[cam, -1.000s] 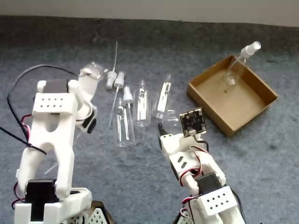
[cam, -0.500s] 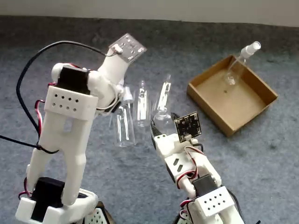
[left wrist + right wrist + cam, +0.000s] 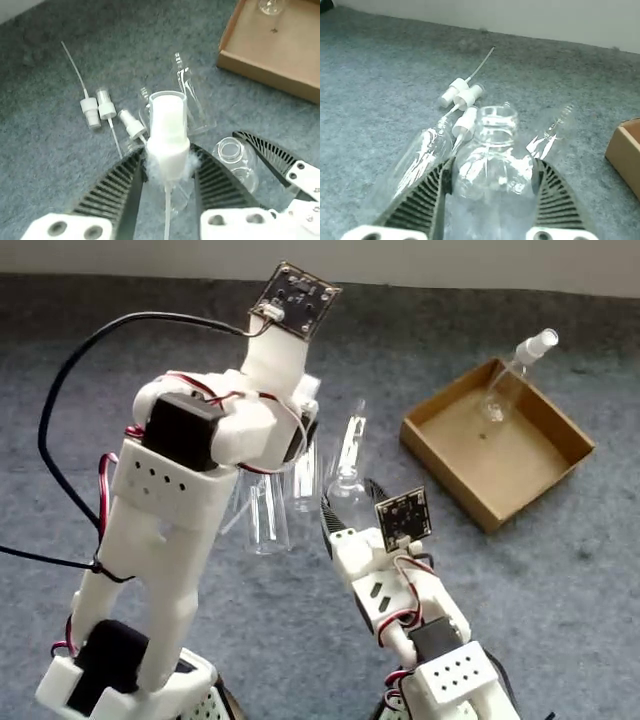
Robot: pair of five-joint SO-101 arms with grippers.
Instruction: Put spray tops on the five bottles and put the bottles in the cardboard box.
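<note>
Above table [image 3: 560,620]: left claw [image 3: 168,154] grips spray top [image 3: 168,125] | right claw [image 3: 493,166] grips bottle [image 3: 492,145]

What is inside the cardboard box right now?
One clear bottle with its white spray top on, leaning over the far corner of the cardboard box. The floor strip behind its near walls is hidden.

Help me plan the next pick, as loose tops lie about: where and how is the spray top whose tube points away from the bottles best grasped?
Take its white cap, not the thin tube, which would likely bend. It lies flat on the carpet, so come straight down, closing across the cap. A second top lies close beside it, so room is tight.
</note>
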